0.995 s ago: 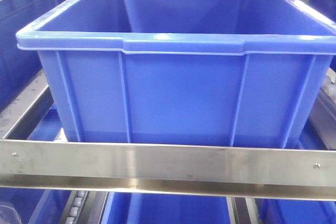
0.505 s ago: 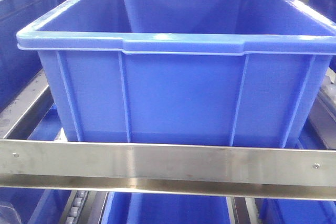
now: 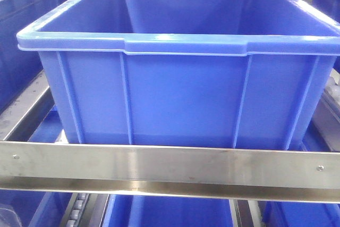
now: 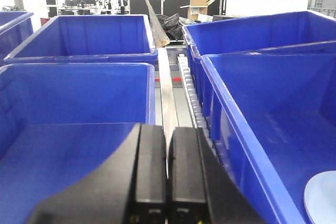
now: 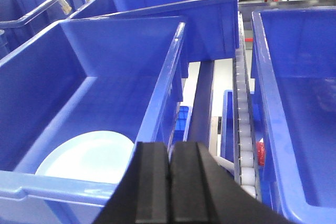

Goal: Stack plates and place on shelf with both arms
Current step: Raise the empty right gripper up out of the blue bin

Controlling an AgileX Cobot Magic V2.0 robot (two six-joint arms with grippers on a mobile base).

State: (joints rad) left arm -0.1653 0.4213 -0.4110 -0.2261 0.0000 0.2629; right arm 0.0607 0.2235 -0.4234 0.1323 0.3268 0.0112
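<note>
A pale bluish-white plate [image 5: 89, 157] lies flat on the floor of a big blue crate [image 5: 113, 66]; whether a second plate lies under it cannot be told. In the left wrist view only the plate's edge [image 4: 321, 200] shows, at the bottom right inside a crate [image 4: 273, 108]. My right gripper [image 5: 170, 148] is shut and empty, above that crate's right wall. Shut and empty too, my left gripper [image 4: 168, 129] hangs over the gap between two crates. The shelf's steel front rail [image 3: 170, 166] crosses the front view below a blue crate [image 3: 180, 94]; no plates or grippers show there.
Several more blue crates [image 4: 84, 38] fill the rack on both sides. A steel rail [image 4: 165, 93] and a white roller track [image 5: 242, 124] run between the crates. Boxes and black bags [image 4: 176, 22] stand far behind the rack.
</note>
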